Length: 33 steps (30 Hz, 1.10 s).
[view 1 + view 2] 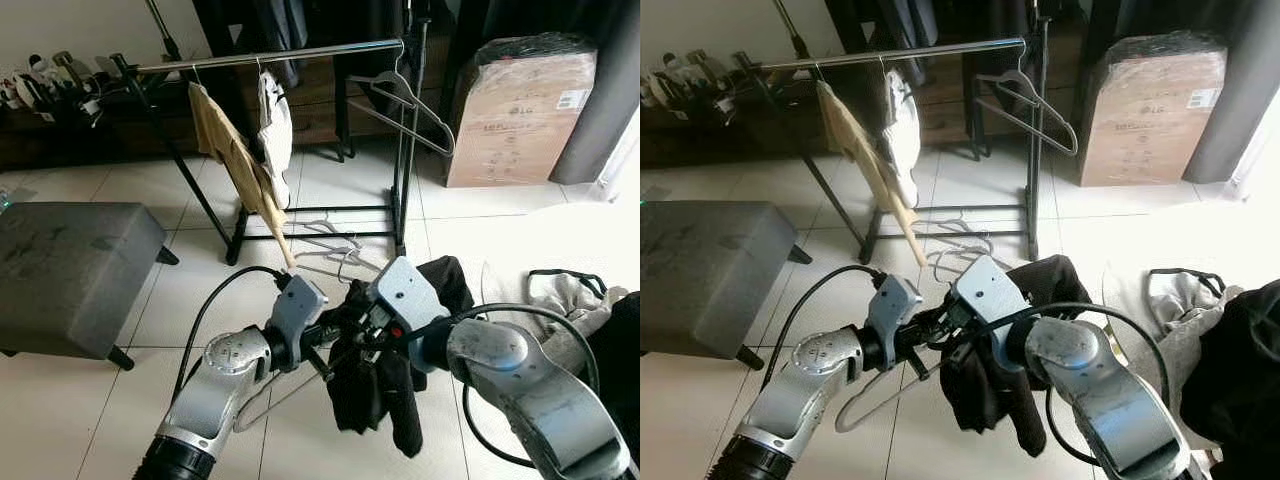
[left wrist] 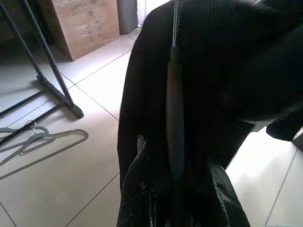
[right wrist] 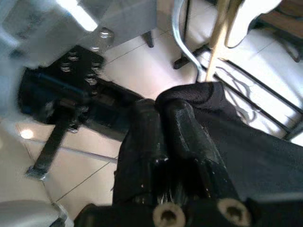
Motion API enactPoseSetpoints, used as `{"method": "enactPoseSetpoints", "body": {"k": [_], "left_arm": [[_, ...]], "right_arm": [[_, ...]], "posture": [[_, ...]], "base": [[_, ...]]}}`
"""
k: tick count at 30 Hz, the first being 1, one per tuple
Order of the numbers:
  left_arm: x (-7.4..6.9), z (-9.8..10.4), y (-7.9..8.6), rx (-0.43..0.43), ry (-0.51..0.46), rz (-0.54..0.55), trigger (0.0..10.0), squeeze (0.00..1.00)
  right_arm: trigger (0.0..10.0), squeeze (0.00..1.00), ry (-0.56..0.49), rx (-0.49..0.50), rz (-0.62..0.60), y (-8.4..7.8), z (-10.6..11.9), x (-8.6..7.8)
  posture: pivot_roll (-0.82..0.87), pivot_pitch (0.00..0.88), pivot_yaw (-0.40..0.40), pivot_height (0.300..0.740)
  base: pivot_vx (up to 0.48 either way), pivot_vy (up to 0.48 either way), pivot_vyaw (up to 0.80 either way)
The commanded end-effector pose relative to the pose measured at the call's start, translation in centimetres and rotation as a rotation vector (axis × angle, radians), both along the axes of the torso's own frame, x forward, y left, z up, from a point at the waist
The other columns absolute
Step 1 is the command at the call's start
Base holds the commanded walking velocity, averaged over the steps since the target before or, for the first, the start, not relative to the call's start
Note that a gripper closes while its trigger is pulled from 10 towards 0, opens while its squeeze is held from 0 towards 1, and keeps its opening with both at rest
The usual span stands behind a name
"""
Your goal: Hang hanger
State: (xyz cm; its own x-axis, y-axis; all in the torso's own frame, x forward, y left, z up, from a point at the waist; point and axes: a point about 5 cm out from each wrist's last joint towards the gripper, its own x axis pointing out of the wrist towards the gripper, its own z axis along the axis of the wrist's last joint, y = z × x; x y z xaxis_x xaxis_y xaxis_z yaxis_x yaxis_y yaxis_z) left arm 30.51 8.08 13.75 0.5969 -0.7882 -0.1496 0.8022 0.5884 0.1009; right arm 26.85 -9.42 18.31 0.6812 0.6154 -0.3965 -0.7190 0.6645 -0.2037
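Note:
Low in front of me, both grippers meet at a black garment (image 1: 375,390) that hangs in folds over the tiled floor. My right gripper (image 3: 163,106) is shut, its two fingers pinching the garment's top edge. The left gripper (image 1: 328,358) is shut on a grey hanger (image 1: 268,398), whose loop dips below my left arm. In the left wrist view the hanger's thin stem (image 2: 173,109) runs up inside the black cloth. Beyond stands the clothes rack; its metal rail (image 1: 300,53) carries a tan garment (image 1: 235,155), a white garment (image 1: 272,125) and an empty grey hanger (image 1: 410,105).
Several loose hangers (image 1: 335,250) lie on the floor at the rack's foot. A grey ottoman (image 1: 70,270) stands to the left, and a cardboard box (image 1: 520,110) at the back right. A heap of clothes (image 1: 565,295) lies on the right. Shoes (image 1: 45,80) line the back left.

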Motion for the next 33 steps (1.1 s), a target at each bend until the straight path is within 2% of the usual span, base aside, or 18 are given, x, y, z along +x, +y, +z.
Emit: {"method": "enactPoseSetpoints", "body": {"k": [1, 5, 7, 8, 16, 19, 22, 23, 24, 30, 31, 32, 33], "left_arm": [[0.3, 0.6, 0.1, -0.007, -0.032, 0.005, 0.0, 0.0], [0.3, 0.6, 0.0, -0.007, -0.03, 0.001, 0.0, 0.0], [0.3, 0.6, 0.0, -0.007, -0.027, -0.004, 0.0, 0.0], [0.2, 0.6, -0.1, -0.007, -0.025, -0.012, 0.0, 0.0], [0.2, 0.6, -0.2, -0.01, -0.026, -0.013, 0.0, 0.0], [0.2, 0.6, -0.2, -0.012, -0.027, -0.013, 0.0, 0.0], [0.2, 0.7, -0.2, -0.018, -0.029, -0.011, 0.0, 0.0], [0.2, 0.7, -0.2, -0.02, -0.03, -0.01, 0.0, 0.0], [0.3, 0.8, -0.2, -0.03, -0.038, -0.004, 0.0, 0.0], [0.6, 1.7, -0.3, -0.106, -0.058, 0.014, 0.0, 0.0], [0.6, 1.9, -0.4, -0.118, -0.062, 0.016, 0.0, 0.0], [0.6, 1.9, -0.4, -0.118, -0.062, 0.016, 0.0, 0.0], [0.6, 2.1, -0.4, -0.134, -0.064, 0.018, 0.0, 0.0]], "right_arm": [[0.0, 0.0, 0.018, -0.003, -0.018, 0.0, -0.6, 0.1], [0.0, 0.0, 0.02, 0.004, 0.005, 0.2, -0.7, 0.0], [0.0, 0.0, 0.005, 0.017, 0.054, 0.8, -0.3, -0.3], [0.0, 0.0, -0.012, 0.044, 0.123, 1.7, 0.4, -0.9], [0.0, 0.0, -0.016, 0.064, 0.261, 3.4, 0.7, -2.5], [0.0, 0.0, -0.014, 0.065, 0.275, 3.5, 0.7, -2.7], [0.0, 0.0, -0.005, 0.009, 0.234, 3.0, -0.1, -2.4], [6.5, 0.0, -0.007, -0.005, 0.219, 2.9, -0.2, -2.3], [10.0, 0.0, -0.003, -0.016, 0.199, 2.6, -0.4, -2.1], [10.0, 0.0, 0.007, -0.044, 0.154, 1.9, -0.8, -2.0], [10.0, 0.2, 0.008, -0.043, 0.152, 1.9, -0.8, -2.0], [10.0, 0.2, 0.008, -0.043, 0.152, 1.9, -0.8, -2.0], [10.0, 0.96, 0.01, -0.04, 0.147, 1.9, -0.9, -2.0]], "posture": [[-0.19, 0.198, 0.115, 0.74], [-0.18, 0.196, 0.116, 0.74], [-0.18, 0.196, 0.116, 0.74], [-0.18, 0.196, 0.117, 0.74], [-0.18, 0.195, 0.117, 0.74], [-0.18, 0.196, 0.116, 0.74], [-0.18, 0.196, 0.116, 0.74], [-0.18, 0.196, 0.116, 0.74], [-0.18, 0.196, 0.116, 0.74], [-0.19, 0.195, 0.114, 0.74], [-0.19, 0.194, 0.114, 0.74], [-0.19, 0.194, 0.114, 0.74], [-0.19, 0.194, 0.114, 0.74]], "base": [[0.0, 0.0, 0.0], [0.0, 0.0, 0.0], [0.0, 0.0, 0.0], [0.0, 0.0, 0.0], [0.0, 0.0, 0.0], [0.0, 0.0, 0.0], [0.0, 0.0, 0.0], [0.0, 0.0, 0.0], [0.0, 0.0, 0.0], [0.0, 0.0, 0.0], [0.0, 0.0, 0.0], [0.0, 0.0, 0.0], [0.0, 0.0, 0.0]]}}
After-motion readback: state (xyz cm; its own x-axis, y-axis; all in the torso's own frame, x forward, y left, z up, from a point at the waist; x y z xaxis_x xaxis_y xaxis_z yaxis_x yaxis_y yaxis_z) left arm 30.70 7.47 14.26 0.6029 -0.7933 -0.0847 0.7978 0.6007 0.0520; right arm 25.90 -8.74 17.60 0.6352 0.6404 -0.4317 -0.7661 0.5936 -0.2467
